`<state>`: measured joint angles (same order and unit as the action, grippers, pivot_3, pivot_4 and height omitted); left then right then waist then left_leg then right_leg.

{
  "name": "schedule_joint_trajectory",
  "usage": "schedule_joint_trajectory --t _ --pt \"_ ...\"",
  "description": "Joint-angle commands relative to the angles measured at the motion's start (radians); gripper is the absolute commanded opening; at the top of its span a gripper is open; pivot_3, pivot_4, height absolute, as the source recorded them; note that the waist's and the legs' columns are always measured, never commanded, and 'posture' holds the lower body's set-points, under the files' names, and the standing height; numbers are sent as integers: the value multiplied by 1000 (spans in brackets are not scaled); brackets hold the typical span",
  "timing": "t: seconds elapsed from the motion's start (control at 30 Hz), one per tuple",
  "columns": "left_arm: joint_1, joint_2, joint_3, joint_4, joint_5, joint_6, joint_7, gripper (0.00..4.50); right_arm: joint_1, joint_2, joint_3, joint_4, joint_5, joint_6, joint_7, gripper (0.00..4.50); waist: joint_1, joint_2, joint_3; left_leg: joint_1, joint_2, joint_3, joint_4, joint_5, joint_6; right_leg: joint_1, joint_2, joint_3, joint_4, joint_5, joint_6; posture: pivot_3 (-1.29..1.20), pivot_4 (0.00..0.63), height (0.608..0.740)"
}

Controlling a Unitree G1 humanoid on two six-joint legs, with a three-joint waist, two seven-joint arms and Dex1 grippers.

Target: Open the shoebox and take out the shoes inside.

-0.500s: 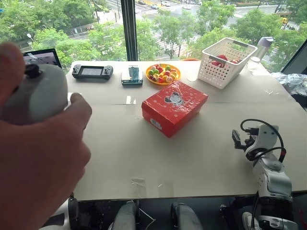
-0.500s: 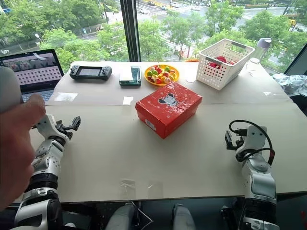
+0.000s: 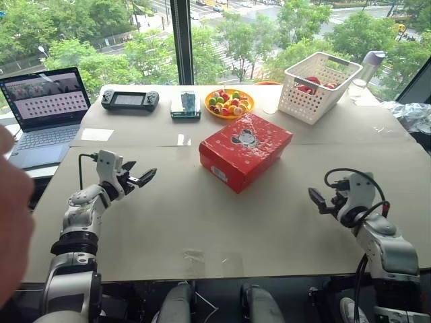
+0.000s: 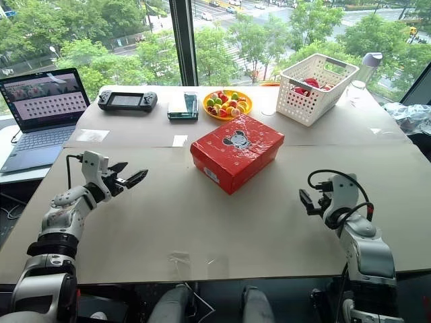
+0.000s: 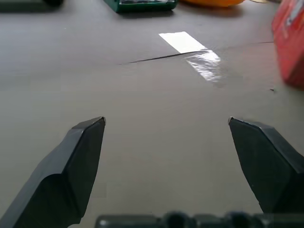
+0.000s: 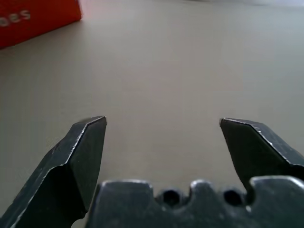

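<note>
You have not started on the red rectangular cardboard shoebox (image 4: 236, 152) yet: it sits shut on the pale desk (image 4: 202, 229), middle and towards the far side, its lid with the grey-white cartoon figure flat down and a white label on the near-left end. Opening the lid and lifting out the shoes are both still ahead of you.

Your left pincer (image 4: 125, 180) hovers over the near-left part of the desk, fingers spread wide and empty, pointing towards the box but well apart from it. Your right pincer (image 4: 308, 200) hangs over the near-right part, also spread and holding nothing, equally clear of the box.

The shoes are hidden inside the closed box, so you cannot tell how they lie. From the wrist views you get only a red edge of the box past each pair of black fingers. On which side the lid hinges is hard to make out from here; it may be the far side, but that is a guess.

At the left edge of the left eye view a person's hand (image 3: 13, 222) is cut off and blurred.
</note>
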<state>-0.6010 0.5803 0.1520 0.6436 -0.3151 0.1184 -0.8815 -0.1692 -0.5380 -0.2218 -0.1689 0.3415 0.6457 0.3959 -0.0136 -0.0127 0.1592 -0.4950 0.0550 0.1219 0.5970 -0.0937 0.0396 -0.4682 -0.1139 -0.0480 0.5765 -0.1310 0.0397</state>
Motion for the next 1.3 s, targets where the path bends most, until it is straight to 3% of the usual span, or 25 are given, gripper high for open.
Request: schedule_joint_trajectory --t 0.03,0.37,0.5,0.73,0.97,1.17,1.3 --pt "-86 37 -66 -60 -9 21 -208 3361 -9 -52 52 -241 152 103 147 3429 1 0 0 0 0 -1 0 0 0 -1 0 0 0 0 0 0 150 740" --pt "-226 -19 -109 121 60 -56 -247 33 -58 -60 135 -247 104 139 112 100 2 0 0 1 -2 -6 2 0 0 2 -1 -2 -4 0 0 0 150 740" --pt "-335 -90 -165 308 177 -143 -116 10 -152 13 185 -70 -3 171 -32 41 7 -2 1 0 -2 -6 6 0 0 2 0 -3 -4 0 0 0 150 740" --pt "-520 -216 -207 572 307 -265 42 10 -223 93 239 78 -82 106 -59 41 16 -3 2 -5 -2 -5 11 0 0 1 -1 -5 -3 1 2 0 150 740" --pt "-613 -333 -256 675 426 -292 148 10 -298 147 225 169 -120 71 -86 41 16 -3 2 -6 -2 -5 13 0 0 2 0 -5 0 1 1 0 150 740" --pt "-628 -411 -291 696 491 -309 138 10 -340 161 239 207 -143 52 -74 41 18 -3 2 -5 -3 -5 14 0 0 2 0 -6 1 1 2 0 150 740" --pt "-608 -429 -262 669 455 -333 13 10 -353 151 235 196 -142 53 -41 41 21 -3 2 -5 -3 -5 14 0 0 2 0 -6 1 1 2 0 150 740"
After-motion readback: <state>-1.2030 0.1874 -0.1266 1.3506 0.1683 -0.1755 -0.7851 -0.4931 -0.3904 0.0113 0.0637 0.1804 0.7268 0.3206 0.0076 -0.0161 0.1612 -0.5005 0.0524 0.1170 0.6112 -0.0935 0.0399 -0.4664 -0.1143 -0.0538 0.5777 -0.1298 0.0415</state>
